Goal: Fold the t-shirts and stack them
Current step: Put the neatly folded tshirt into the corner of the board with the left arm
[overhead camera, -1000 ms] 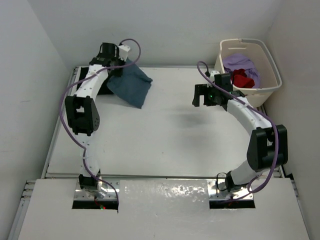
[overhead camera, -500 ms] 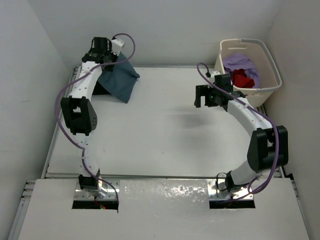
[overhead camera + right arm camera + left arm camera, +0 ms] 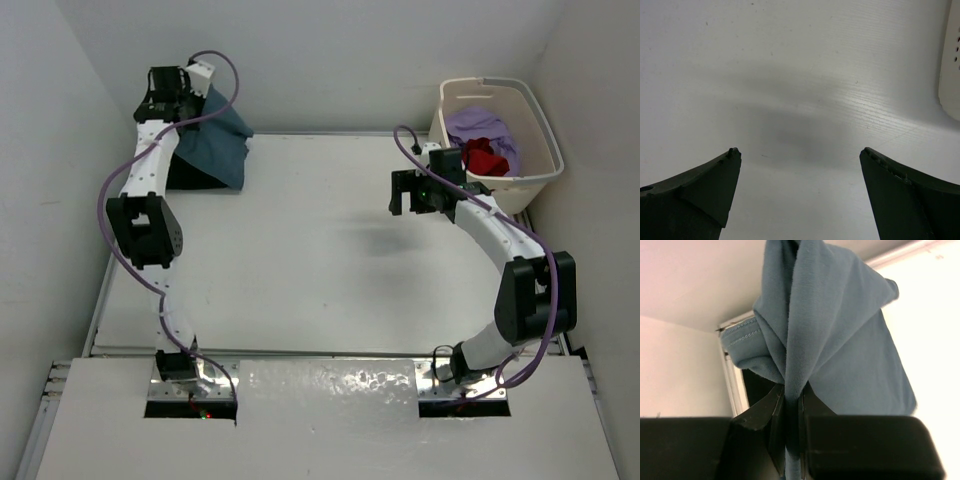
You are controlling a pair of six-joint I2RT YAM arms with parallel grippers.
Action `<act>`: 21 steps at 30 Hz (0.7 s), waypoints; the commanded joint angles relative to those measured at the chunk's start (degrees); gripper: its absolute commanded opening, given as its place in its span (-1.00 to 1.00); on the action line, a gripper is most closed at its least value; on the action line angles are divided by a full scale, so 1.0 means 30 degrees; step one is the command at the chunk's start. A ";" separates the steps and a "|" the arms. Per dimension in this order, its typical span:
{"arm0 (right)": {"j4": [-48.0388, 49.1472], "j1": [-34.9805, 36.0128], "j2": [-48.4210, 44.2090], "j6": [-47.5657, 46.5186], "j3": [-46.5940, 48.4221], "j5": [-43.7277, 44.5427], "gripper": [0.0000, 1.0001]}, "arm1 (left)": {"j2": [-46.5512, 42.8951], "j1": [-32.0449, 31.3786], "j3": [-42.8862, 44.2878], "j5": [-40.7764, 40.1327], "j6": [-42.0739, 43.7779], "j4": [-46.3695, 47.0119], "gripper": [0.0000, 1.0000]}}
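Note:
My left gripper (image 3: 188,96) is shut on a bunched fold of the teal-blue t-shirt (image 3: 218,142), which hangs from it at the table's far left corner. In the left wrist view the cloth (image 3: 840,340) is pinched tight in the left gripper (image 3: 792,407). A black t-shirt (image 3: 186,174) lies under the hanging one. The lavender t-shirt (image 3: 478,124) and the red t-shirt (image 3: 484,158) lie crumpled in the basket. My right gripper (image 3: 405,192) hovers open over bare table left of the basket, and nothing sits within the right gripper (image 3: 800,155).
The cream laundry basket (image 3: 545,150) stands at the far right corner; its wall (image 3: 952,75) shows at the right edge of the right wrist view. White walls close in the table at the back and on both sides.
The left arm has carried the teal-blue t-shirt left and back, from the table's far middle-left to the far left corner over the black one. The right arm has not moved.

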 commanded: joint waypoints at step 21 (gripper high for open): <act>-0.1466 -0.0082 -0.0219 -0.0188 0.0762 0.0398 0.98 | 0.5452 0.3160 0.2078 -0.2964 -0.3011 0.4405 0.91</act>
